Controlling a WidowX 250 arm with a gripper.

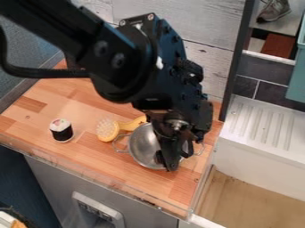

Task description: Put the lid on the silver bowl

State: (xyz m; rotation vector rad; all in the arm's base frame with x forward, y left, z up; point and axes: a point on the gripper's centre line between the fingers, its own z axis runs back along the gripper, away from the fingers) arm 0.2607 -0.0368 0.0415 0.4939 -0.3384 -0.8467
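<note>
The black gripper (171, 153) hangs pointing down over the right part of the silver bowl (142, 146), which stands on the wooden counter. It covers part of the bowl's inside and right rim. The bowl has a thin wire handle on its left, and part of another shows at its right. Whether the gripper touches the bowl, I cannot tell.
A yellow brush (108, 129) lies close against the bowl's left side. Further left stands a black-and-white sushi-like roll (61, 130). A clear ledge (89, 175) runs along the counter's front; a white sink unit (253, 153) and dark post (237, 62) are at the right.
</note>
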